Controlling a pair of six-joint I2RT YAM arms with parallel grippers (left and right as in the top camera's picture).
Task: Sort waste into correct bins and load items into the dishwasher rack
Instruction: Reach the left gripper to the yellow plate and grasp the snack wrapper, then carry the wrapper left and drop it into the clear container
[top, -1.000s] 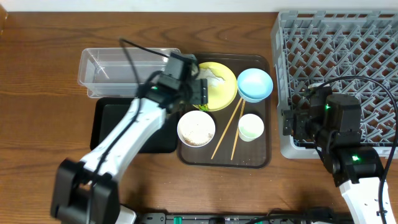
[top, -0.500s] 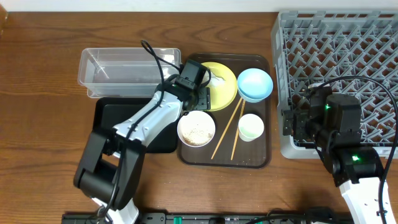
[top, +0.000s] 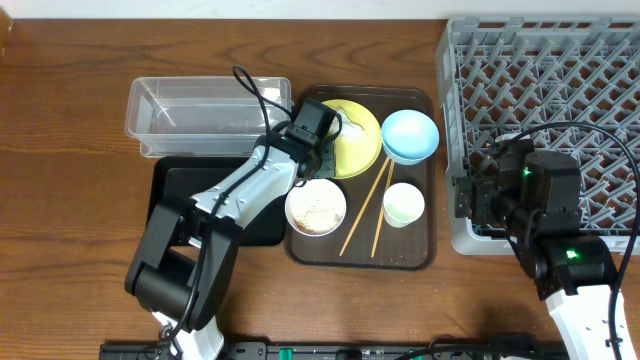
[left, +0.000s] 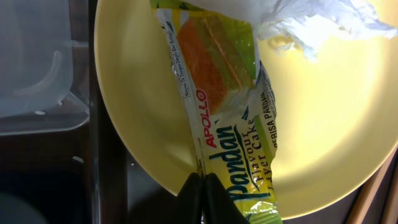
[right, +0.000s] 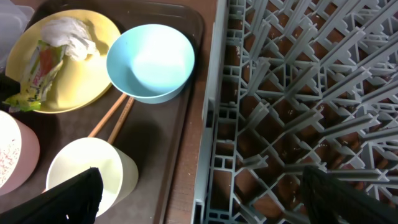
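My left gripper (top: 322, 155) (left: 202, 200) is shut on the lower edge of the green-yellow snack wrapper (left: 224, 93), which lies on the yellow plate (top: 362, 148) (left: 329, 130). Crumpled white paper (left: 305, 25) sits at the plate's far side. Beside the plate on the tray stand the light blue bowl (top: 410, 135), a white bowl (top: 316, 208) with rice scraps, the white cup (top: 403, 204) and the chopsticks (top: 366, 208). My right gripper (top: 478, 200) (right: 205, 199) hangs open over the left edge of the grey dishwasher rack (top: 560, 70), with nothing between its fingers.
The dishes stand on a dark brown serving tray (top: 400, 258). The clear plastic tub (top: 195, 108) lies at the back left, with the shallow black tray (top: 170, 185) in front of it, partly under my left arm.
My left gripper reached over the plate's near-left rim and its jaws shut on the wrapper's edge. The right arm has stayed still.
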